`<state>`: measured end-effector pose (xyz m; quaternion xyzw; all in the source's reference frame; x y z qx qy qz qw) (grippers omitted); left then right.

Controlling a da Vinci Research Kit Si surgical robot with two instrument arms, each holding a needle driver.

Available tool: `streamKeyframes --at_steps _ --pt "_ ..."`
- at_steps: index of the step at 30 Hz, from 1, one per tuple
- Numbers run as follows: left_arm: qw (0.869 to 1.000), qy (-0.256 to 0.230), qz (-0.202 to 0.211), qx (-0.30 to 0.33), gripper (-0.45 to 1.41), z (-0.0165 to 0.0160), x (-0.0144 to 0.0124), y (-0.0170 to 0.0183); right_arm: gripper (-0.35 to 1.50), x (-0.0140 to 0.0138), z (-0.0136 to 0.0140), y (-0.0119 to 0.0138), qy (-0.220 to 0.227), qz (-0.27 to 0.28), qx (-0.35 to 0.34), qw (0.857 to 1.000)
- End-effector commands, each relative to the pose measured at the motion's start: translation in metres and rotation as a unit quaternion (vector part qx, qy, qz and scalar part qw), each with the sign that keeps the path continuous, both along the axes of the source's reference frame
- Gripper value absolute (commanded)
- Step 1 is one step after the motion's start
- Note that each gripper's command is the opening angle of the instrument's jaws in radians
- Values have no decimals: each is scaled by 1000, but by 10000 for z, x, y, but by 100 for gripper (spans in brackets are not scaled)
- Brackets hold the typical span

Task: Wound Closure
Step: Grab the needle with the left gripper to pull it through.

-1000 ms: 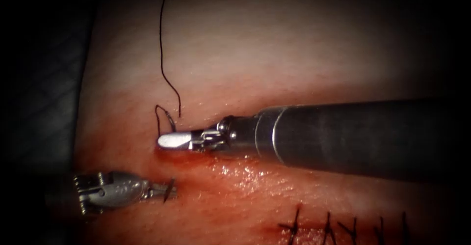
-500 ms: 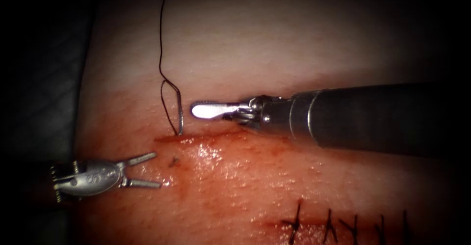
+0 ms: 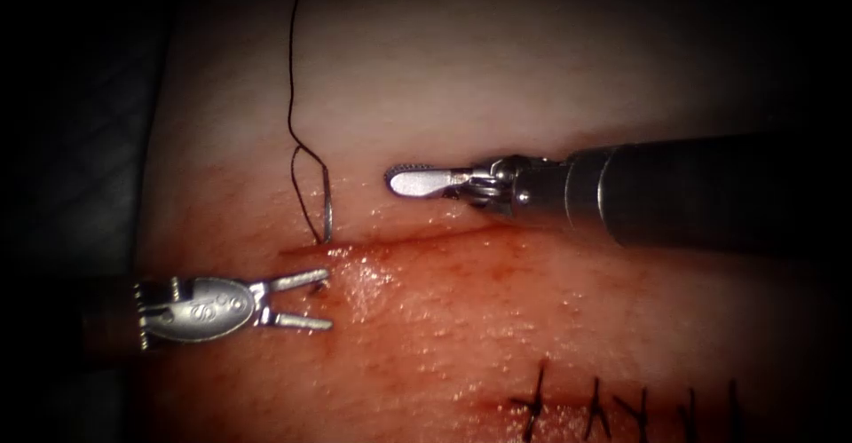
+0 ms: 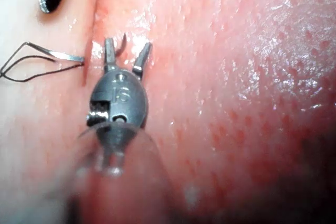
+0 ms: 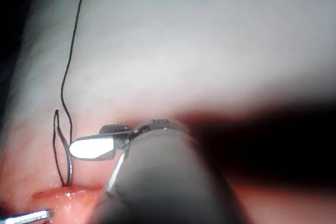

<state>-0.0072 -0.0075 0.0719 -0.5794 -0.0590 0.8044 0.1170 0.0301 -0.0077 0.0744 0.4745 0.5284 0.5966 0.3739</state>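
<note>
needle [image 3: 326, 212] in tissue [image 3: 532, 319], tip btwn open left fingers [image 3: 306, 278]

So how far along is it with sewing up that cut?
Done: several dark stitches sit lower right. In hand: the needle stands in the tissue at the cut, thread trailing; its tip lies between the left end effector's open jaws. The right end effector holds nothing. Left: this cut is unstitched.

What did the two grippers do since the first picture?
The right gripper let go of the needle and backed off to the right. The left gripper opened, drew back, then returned to the needle tip. The needle stayed in the tissue; the thread's loop moved up, stitches unchanged.
</note>
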Motion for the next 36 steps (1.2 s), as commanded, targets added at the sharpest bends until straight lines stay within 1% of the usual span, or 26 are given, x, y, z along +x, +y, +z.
streamKeyframes --at_steps 1,3,4,5,7,8,9,12,13,15,17,18,21,22,25,26,27,29,31,32,34,35,36 --pt "1000 -2 0 1 10 8 -7 1 93 7 5 -1 1 -1 -1 1000" --pt "1000 -5 2 0 7 11 -9 3 93 7 3 -3 -2 -1 -15 1000" --pt "1000 -8 4 0 -5 13 -9 5 98 6 2 -4 -5 -3 -33 999" --pt "1000 -9 8 1 -16 15 -8 6 98 5 1 -4 -4 -4 -45 999" --pt "1000 -8 19 3 -35 18 -7 7 108 3 -2 -5 -16 -5 -101 995" --pt "1000 -7 25 4 -45 19 -6 8 111 2 -3 -5 -18 -7 -118 993" --pt "999 -7 36 7 -45 21 -4 9 113 0 -7 -6 -26 -7 -157 987" --pt "999 -7 46 9 -45 22 -3 10 113 -2 -15 -10 -41 -31 -223 973" --pt "999 -8 49 12 -45 23 -3 11 111 0 -23 -14 -59 -66 -285 954" --pt "998 -13 53 28 -45 24 -3 12 110 2 -30 -19 -67 -106 -326 937" --pt "997 -17 51 47 -45 24 -3 12 105 5 -38 -26 -62 -155 -361 917" --pt "996 -22 46 75 -45 24 -3 12 98 8 -45 -33 -63 -183 -391 900" --pt "993 -27 38 112 -45 23 -3 15 98 10 -54 -43 -62 -190 -430 881" --pt "989 -31 33 141 -45 22 -2 17 96 12 -57 -49 -62 -189 -458 866" --pt "982 -35 24 182 -45 21 -1 20 86 17 -57 -57 -70 -192 -486 849" --pt "979 -37 19 199 -45 21 0 22 84 21 -54 -62 -84 -209 -500 836" --pt "977 -39 17 207 -45 21 0 23 83 24 -52 -65 -87 -217 -505 831" --pt "974 -41 12 221 -45 20 0 25 79 29 -48 -72 -92 -225 -512 824" --pt "971 -42 9 236 -45 20 0 26 74 34 -45 -78 -100 -233 -514 820" --pt "967 -44 6 249 -45 19 1 27 74 38 -40 -81 -122 -247 -516 811" --pt "964 -46 4 263 -45 19 2 27 69 41 -36 -82 -144 -256 -519 803" --pt "956 -54 8 288 -45 18 2 26 69 44 -30 -83 -171 -268 -519 793" --pt "952 -58 9 300 -45 17 2 26 69 46 -27 -83 -187 -283 -522 782"
